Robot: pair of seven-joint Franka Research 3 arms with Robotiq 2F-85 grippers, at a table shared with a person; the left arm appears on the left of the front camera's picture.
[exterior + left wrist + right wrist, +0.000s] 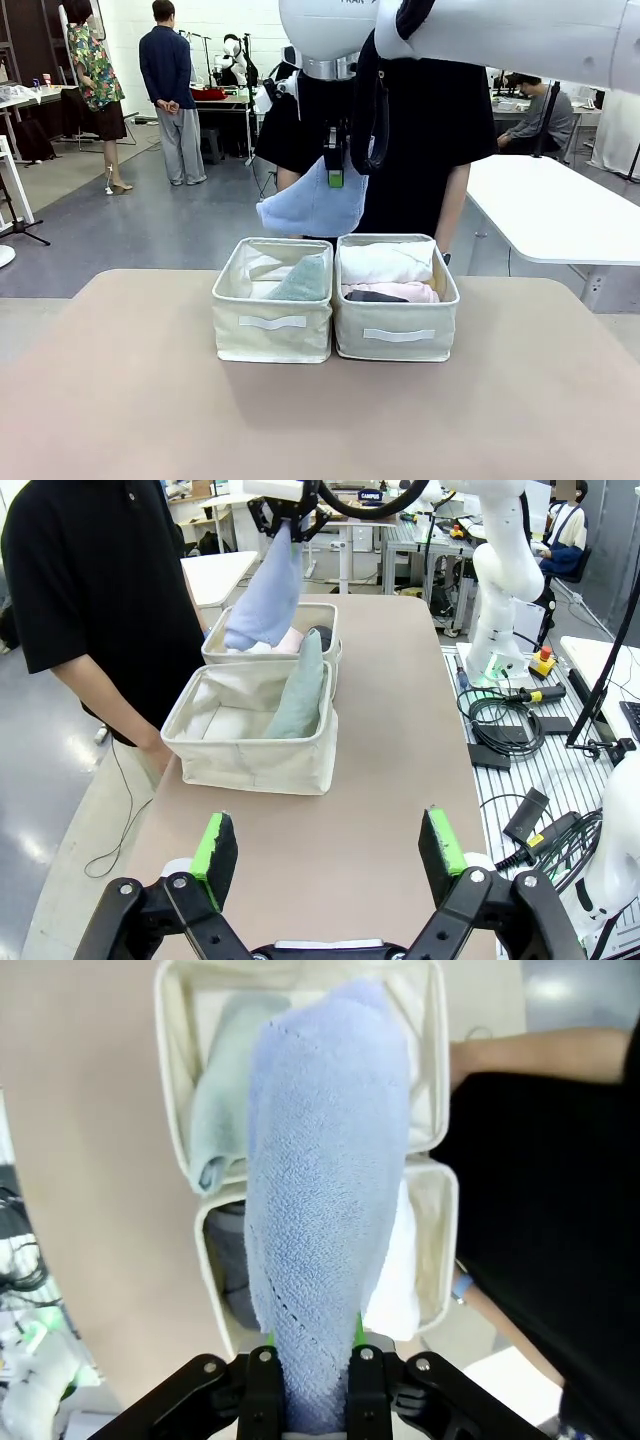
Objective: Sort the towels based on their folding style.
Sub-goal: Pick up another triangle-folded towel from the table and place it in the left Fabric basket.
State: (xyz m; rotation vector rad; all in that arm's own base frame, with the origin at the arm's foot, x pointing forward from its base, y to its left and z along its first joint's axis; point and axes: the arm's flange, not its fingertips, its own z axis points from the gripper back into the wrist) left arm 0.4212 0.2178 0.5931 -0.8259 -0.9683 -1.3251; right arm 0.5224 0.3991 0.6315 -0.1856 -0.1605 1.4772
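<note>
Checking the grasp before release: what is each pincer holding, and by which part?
Right pincer: the light blue towel, pinched at its narrow end, wide end hanging. Left pincer: open, holding nothing.

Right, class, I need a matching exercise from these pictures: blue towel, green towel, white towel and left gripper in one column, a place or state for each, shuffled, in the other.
Things
1. blue towel
2. green towel
3. white towel
4. left gripper

Places and states
A. in the right bin
B. open, holding nothing
C. hanging from the right gripper, above the bins
D. in the left bin

Pairs: 1-C, 2-D, 3-A, 4-B
</note>
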